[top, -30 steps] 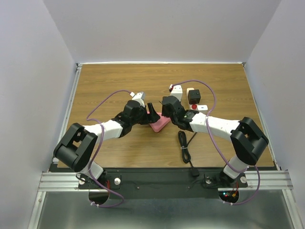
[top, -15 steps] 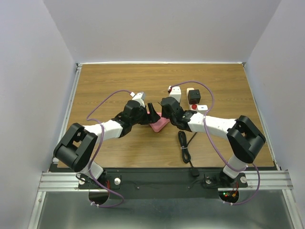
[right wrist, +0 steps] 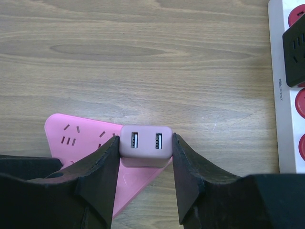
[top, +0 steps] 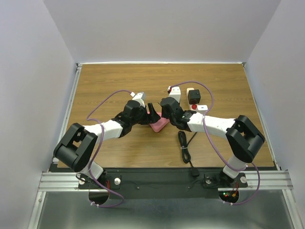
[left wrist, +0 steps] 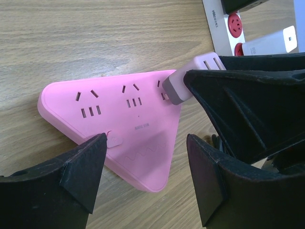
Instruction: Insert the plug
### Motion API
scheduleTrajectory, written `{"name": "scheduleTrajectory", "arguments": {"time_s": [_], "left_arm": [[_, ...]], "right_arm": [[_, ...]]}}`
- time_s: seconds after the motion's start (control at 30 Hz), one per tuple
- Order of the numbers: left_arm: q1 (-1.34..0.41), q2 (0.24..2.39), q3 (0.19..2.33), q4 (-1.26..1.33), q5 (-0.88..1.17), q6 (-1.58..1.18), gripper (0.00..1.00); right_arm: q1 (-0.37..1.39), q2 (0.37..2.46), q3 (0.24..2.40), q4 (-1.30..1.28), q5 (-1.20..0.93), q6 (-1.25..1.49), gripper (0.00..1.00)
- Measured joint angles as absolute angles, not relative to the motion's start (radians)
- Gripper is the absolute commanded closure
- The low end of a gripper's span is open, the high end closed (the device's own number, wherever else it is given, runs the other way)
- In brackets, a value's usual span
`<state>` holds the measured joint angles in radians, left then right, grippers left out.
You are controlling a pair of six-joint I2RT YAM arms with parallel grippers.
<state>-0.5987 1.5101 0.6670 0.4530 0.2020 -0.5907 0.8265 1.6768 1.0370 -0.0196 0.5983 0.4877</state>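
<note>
A pink triangular power strip (left wrist: 119, 124) lies flat on the wooden table; it also shows in the top view (top: 160, 125) and the right wrist view (right wrist: 78, 133). My right gripper (right wrist: 145, 148) is shut on a mauve two-port USB plug (right wrist: 146, 140) and holds it in the air above the strip's right-hand end. In the left wrist view the plug (left wrist: 190, 78) is tilted there, its prongs hidden. My left gripper (left wrist: 145, 176) is open, its fingers straddling the strip's near corner without touching it.
A white power strip (right wrist: 286, 95) with red sockets and a black adapter (right wrist: 295, 52) lies to the right. A black cable (top: 185, 145) runs toward the near edge. The two grippers (top: 151, 112) (top: 167, 112) are close together.
My right arm has shifted slightly left toward the pink strip with the plug. The left arm has not moved.
</note>
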Motion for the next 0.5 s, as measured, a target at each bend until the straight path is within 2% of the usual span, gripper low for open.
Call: {"name": "scheduleTrajectory", "arguments": {"time_s": [0.5], "left_arm": [[-0.598,1.523,0.667,0.475,0.202,-0.591,0.22]], "right_arm": [[0.867,1.689,1.037,-0.019,0.678,0.487,1.00]]}}
